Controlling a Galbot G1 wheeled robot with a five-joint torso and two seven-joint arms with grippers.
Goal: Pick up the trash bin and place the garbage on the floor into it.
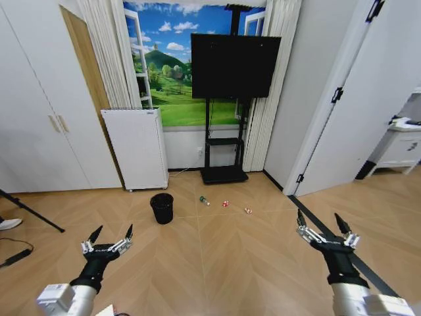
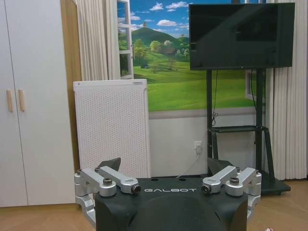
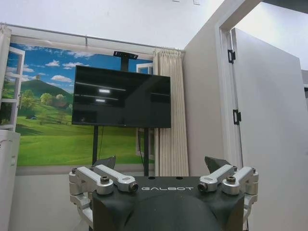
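Your grippers hang apart from the bin.
Left gripper (image 1: pixel 110 234) and right gripper (image 1: pixel 321 221) both spread wide; bin (image 1: pixel 162 208) stands upright left of the garbage (image 1: pixel 225 203).

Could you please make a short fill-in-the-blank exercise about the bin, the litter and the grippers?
1. The trash bin stands on the floor in front of a tall ____ air purifier.
2. The number of garbage pieces beside it is ____.
3. The left gripper and right gripper both have ____ jaws.

Missing words: white; three; open
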